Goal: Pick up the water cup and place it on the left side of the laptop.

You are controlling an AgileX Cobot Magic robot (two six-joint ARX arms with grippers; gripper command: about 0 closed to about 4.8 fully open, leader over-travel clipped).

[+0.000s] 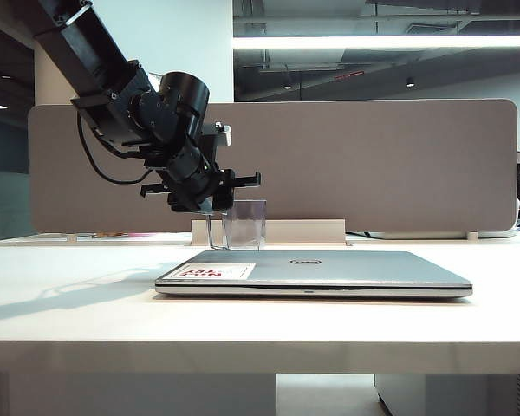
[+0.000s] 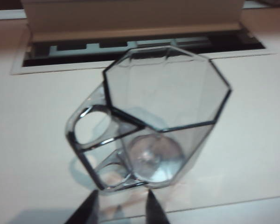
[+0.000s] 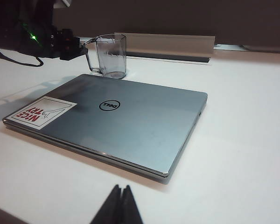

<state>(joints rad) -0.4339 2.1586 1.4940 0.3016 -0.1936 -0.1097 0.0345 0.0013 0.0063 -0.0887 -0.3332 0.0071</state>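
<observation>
The water cup (image 1: pixel 245 224) is clear and faceted and stands upright on the table just behind the laptop's far edge. Its thin handle (image 2: pixel 91 140) points toward my left gripper (image 2: pixel 121 205). That gripper is open, its two dark fingertips (image 2: pixel 91 209) apart just short of the handle's end, with nothing gripped between them. In the exterior view the left gripper (image 1: pixel 210 204) hangs over the handle side of the cup. The silver laptop (image 1: pixel 316 271) lies closed, with a round logo (image 3: pixel 109 106) and a white sticker with red letters (image 3: pixel 41 113). My right gripper (image 3: pixel 122 192) is shut over bare table in front of the laptop.
A grey partition panel (image 1: pixel 373 165) runs along the back of the white table (image 1: pixel 69 299). A beige raised strip (image 1: pixel 308 230) and a dark cable slot (image 2: pixel 130 45) lie right behind the cup. The left arm (image 1: pixel 113 78) reaches in from the upper left.
</observation>
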